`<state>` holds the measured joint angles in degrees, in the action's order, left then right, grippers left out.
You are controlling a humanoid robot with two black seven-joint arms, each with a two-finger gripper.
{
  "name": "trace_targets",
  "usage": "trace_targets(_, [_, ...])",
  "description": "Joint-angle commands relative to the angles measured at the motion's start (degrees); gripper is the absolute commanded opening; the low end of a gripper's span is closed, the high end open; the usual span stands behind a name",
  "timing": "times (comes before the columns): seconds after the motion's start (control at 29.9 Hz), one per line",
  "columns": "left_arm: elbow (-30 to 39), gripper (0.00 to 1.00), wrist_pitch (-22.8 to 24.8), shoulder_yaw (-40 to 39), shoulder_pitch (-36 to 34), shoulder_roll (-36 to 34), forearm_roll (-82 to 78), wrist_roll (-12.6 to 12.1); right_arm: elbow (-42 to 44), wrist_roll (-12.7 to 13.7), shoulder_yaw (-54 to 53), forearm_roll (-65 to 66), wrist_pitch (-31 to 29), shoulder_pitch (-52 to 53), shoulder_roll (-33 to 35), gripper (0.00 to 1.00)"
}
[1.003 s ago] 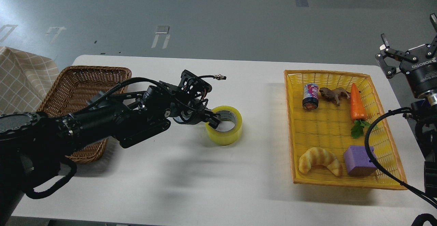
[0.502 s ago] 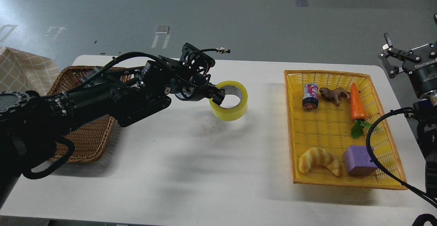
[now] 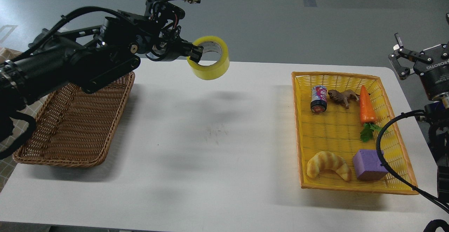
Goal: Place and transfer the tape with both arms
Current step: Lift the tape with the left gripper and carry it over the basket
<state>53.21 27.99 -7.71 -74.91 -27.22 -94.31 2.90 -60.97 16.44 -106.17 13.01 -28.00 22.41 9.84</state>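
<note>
The tape is a wide yellow roll with a grey-white core. My left gripper is shut on its left wall, one finger inside the core. It holds the roll high above the back middle of the white table. My right gripper is open and empty at the far right edge, raised beyond the yellow basket, far from the tape.
A brown wicker basket lies at the left under my left arm. A yellow basket at the right holds a can, a toy animal, a carrot, a croissant and a purple block.
My left gripper has lifted the tape off the table and carried it up and slightly left. The right gripper has hardly moved.
</note>
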Motion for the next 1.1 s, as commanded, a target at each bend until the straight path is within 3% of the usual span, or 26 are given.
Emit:
trace_targets(0.0, [1.45, 0.00, 0.01, -0.02, -0.93, -2.48, -0.09, 0.00, 0.15, 0.00, 0.09, -0.09, 0.00, 0.09, 0.00, 1.00])
trace_targets(0.47, [2.07, 0.00, 0.01, 0.51, 0.47, -13.82, -0.09, 0.26, 0.15, 0.00, 0.35, 0.00, 0.00, 0.18, -0.18, 1.00])
trace_targets(1.07, [1.46, 0.00, 0.01, 0.77, 11.46, -26.83, 0.09, 0.52, 0.50, 0.00, 1.05, 0.00, 0.00, 0.44, -0.62, 1.00])
